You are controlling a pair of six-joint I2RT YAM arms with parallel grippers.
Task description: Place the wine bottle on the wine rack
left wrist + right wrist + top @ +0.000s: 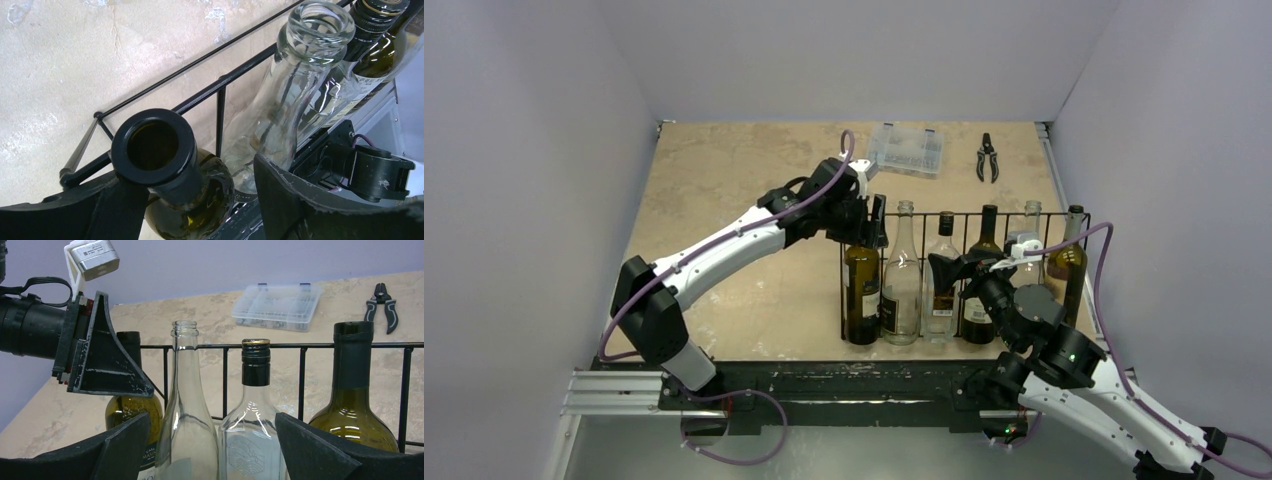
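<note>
Olive wine bottle [134, 412] in the wine rack [300, 346] carries an unreadable label [148, 461].

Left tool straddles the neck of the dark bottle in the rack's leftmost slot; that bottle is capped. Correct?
No: the dark bottle is uncapped; the left wrist view shows its open mouth. The left tool straddles its neck, leftmost in the wine rack.

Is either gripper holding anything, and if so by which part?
Nothing is held. The left gripper stands open around the neck of the dark bottle, one finger clear; the right gripper is open before the wine rack.
</note>
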